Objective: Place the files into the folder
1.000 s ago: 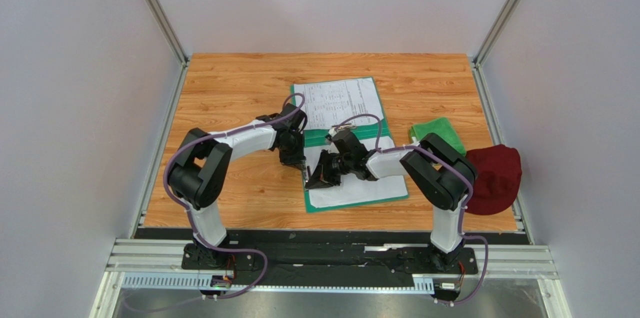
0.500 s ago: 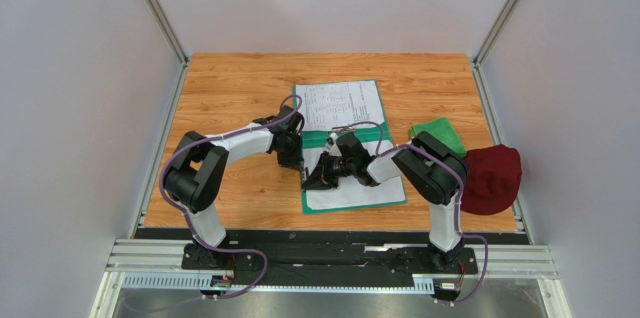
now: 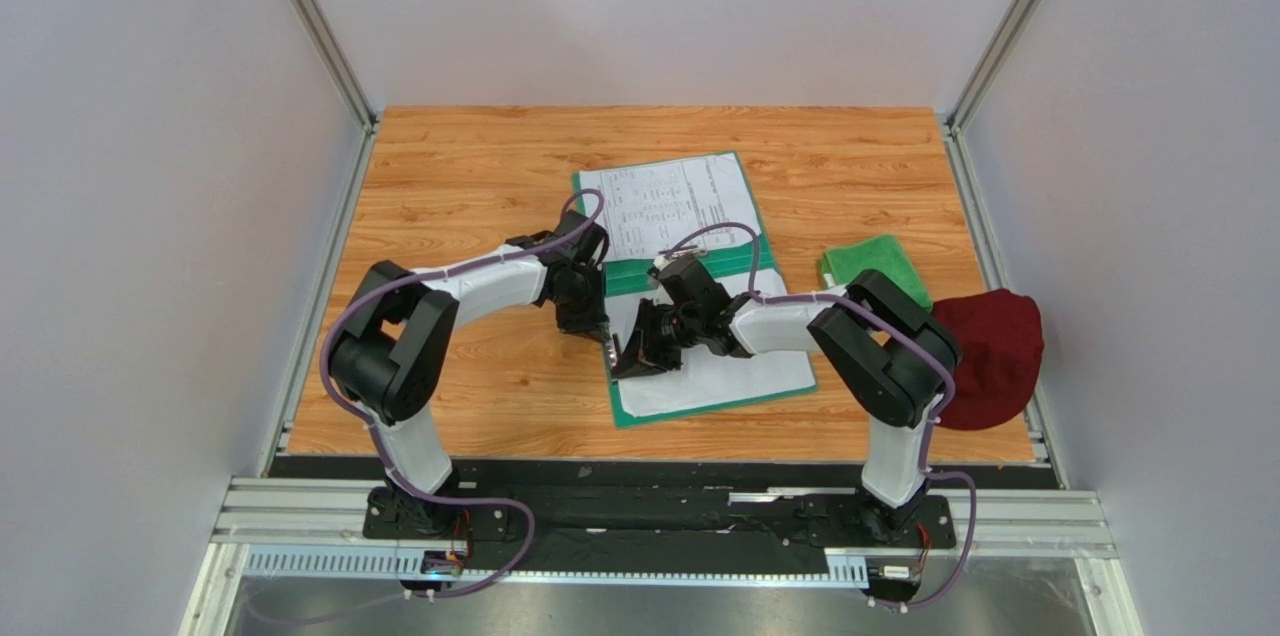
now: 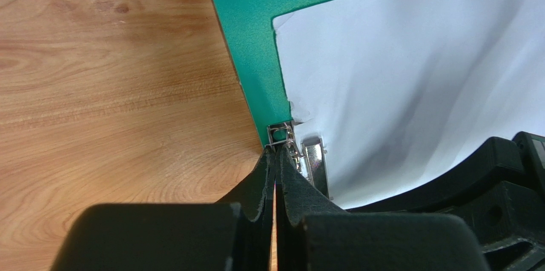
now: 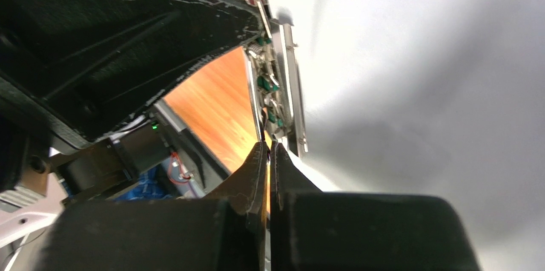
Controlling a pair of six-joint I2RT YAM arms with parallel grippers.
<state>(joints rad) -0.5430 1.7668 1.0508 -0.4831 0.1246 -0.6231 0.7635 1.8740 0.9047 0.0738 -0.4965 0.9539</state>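
Wood-grain table (image 3: 451,186), light orange-brown planks. Plain pale grey walls (image 3: 150,216) on left, far & right sides. Alu posts (image 3: 313,21) rise at both far corners. Black strip (image 3: 661,468) + metal rail (image 3: 286,516) along near edge. Light soft, even.

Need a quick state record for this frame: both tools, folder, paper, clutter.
left tool: shut on metal clip at the folder's edge
right tool: shut on the same clip, reaching in from the other side
folder: teal, flat on table
paper: printed sheet at the far end, blank white sheet at the near end, both lying on the folder
clutter: green cloth and dark red cap, right of the folder
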